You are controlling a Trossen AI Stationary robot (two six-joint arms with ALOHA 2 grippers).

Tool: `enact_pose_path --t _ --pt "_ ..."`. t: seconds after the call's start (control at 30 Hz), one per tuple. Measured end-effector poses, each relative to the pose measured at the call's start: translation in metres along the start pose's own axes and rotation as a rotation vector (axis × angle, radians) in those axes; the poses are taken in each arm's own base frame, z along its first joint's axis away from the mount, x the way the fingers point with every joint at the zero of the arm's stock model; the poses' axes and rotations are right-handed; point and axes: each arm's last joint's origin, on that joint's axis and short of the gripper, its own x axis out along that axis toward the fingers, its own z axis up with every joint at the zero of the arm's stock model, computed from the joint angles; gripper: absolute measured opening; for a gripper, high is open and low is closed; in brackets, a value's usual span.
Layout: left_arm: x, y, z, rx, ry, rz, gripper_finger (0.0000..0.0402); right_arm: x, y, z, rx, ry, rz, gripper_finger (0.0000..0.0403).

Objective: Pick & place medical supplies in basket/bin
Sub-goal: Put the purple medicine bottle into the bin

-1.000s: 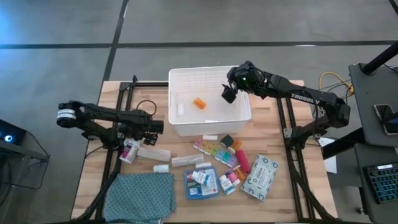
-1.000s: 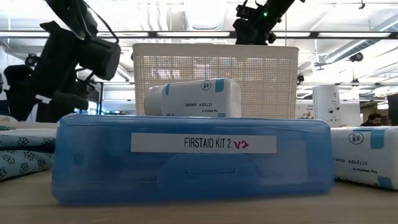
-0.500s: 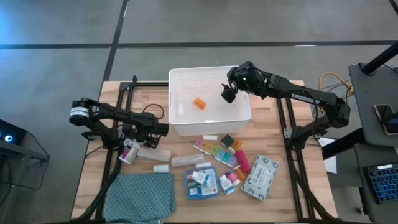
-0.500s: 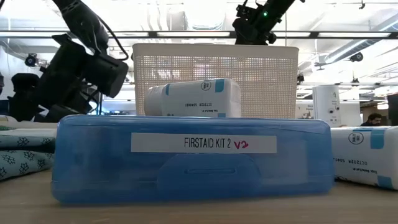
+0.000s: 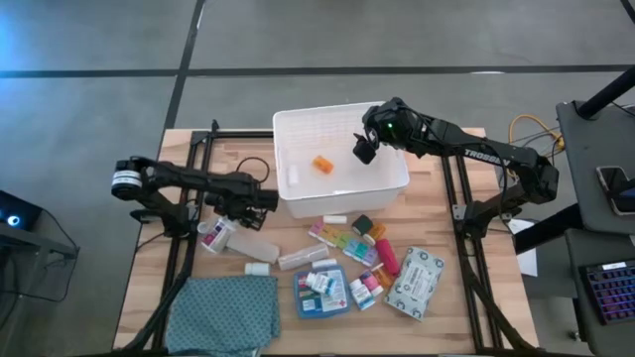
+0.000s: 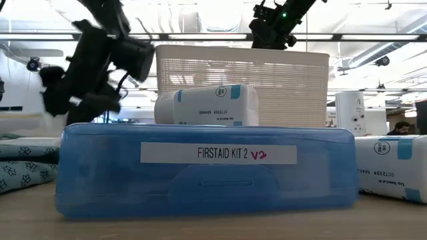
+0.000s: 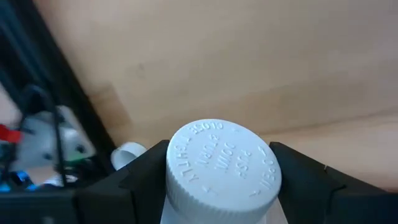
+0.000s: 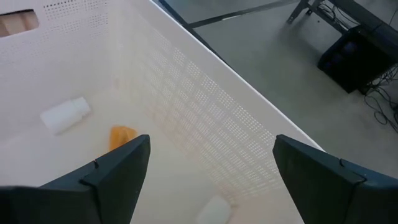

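The bin [image 5: 342,159] has shifted right; left claw [image 7: 217,180] grips the upright bottle [image 7: 222,167].

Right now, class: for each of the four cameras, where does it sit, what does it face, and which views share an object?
High: overhead, facing down on the table and both arms.
Low: at tabletop height, facing the blue first-aid box.
Left wrist: on the left arm; left gripper shut on a white bottle.
Right wrist: right gripper open above the white bin.
High and right wrist share the orange container.

We see a wooden table [image 5: 159,288], white slotted bin [image 5: 342,193] at the back, teal folded cloth [image 5: 223,309], blue first-aid box [image 5: 320,292], pill organiser strip [image 5: 344,243], wipes pack [image 5: 415,284], small bottles strewn between.
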Motion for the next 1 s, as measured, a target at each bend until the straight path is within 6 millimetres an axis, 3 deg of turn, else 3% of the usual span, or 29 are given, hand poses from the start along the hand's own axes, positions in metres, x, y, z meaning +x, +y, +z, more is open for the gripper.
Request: enact_pose_path --t 0.43,0.67,0.83,1.0 --pt "-0.096 0.009 0.013 0.041 -0.278 0.084 0.0232 0.0 0.0 0.0 -0.004 0.0 0.0 0.0329" --pt "-0.176 0.021 0.018 -0.022 -0.587 -0.052 0.0233 0.0 0.0 0.0 -0.013 0.0 0.0 0.0329" --pt "-0.238 0.04 0.011 -0.093 -0.878 -0.152 0.0233 0.0 0.0 0.0 -0.016 0.0 0.0 0.0329" --pt "-0.287 0.05 0.004 -0.101 -1.164 -0.233 0.0233 0.0 0.0 0.0 -0.016 0.001 0.0 0.0329"
